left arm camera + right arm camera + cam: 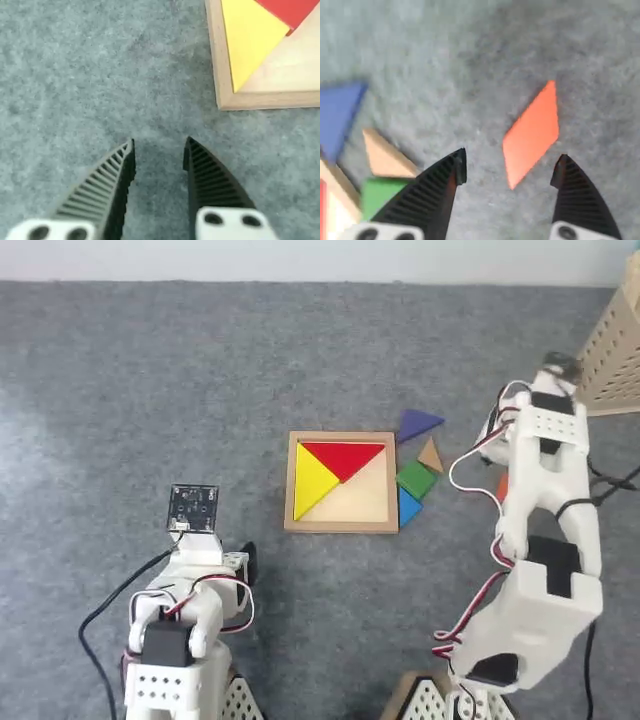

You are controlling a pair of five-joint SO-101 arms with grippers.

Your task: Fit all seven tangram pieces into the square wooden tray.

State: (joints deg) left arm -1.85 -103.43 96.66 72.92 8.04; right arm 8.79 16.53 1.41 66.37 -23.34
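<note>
The square wooden tray [340,526] lies mid-table with a red triangle [343,457] and a yellow triangle [312,482] inside it. Just right of it lie a dark blue triangle [417,423], a tan triangle [430,454], a green square [416,480] and a light blue triangle [408,507]. An orange parallelogram [531,134] lies on the carpet farther right, and my right gripper [512,160] hovers open over it with a finger on either side. My left gripper [159,150] is open and holds nothing, over bare carpet near the tray's corner [220,75].
Grey carpet covers the table. A beige perforated block [615,350] stands at the far right edge behind the right arm. Perforated white bases [240,700] sit at the front edge by both arms. A white strip runs along the back.
</note>
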